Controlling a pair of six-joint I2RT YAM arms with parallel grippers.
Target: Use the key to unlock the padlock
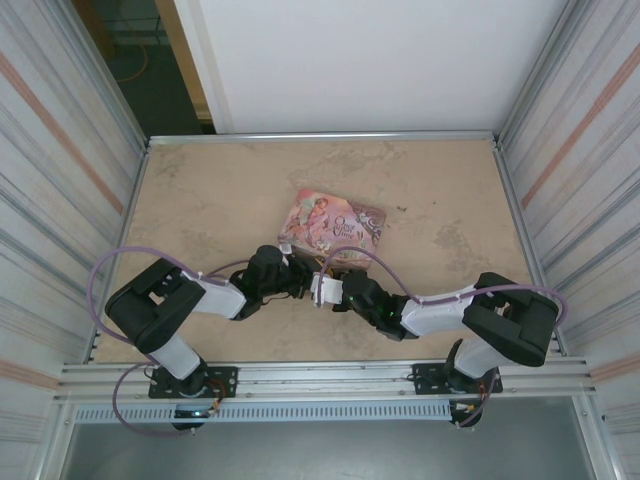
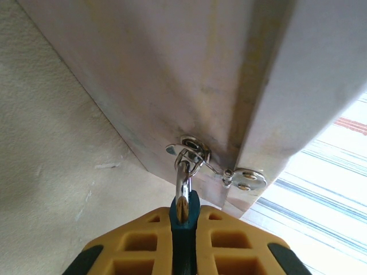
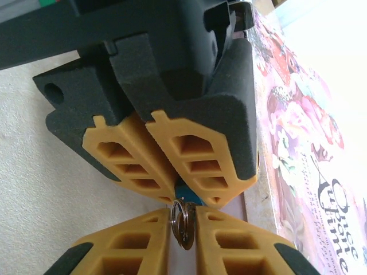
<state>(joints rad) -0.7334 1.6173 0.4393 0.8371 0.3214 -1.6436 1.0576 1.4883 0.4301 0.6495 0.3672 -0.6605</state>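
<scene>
The left gripper [image 2: 184,213] is seen pressed shut on the padlock [image 2: 186,238]. Its blue body is clamped between the two yellow fingers [image 2: 137,240], and the silvery shackle [image 2: 182,192] is threaded up through a metal hasp [image 2: 192,152] on the bare metal side of the tin [image 2: 172,74]. The right gripper [image 3: 183,220] is still closing, and the dark key [image 3: 184,234], hung on a thin wire ring [image 3: 179,213], is between its pads. The key is just under the tips of the left gripper, where a sliver of the blue padlock is glimpsed; whether key and lock touch cannot be told. On the pink illustrated lid, script lettering is turned sideways, and "Once" and "Time" can be made out; the words between are too small to read. The tin is shut, so its contents are hidden. One padlock, one key and one tin are counted. From above, both grippers are seen meeting at the near edge of the tin on the beige table [image 1: 200,190]
</scene>
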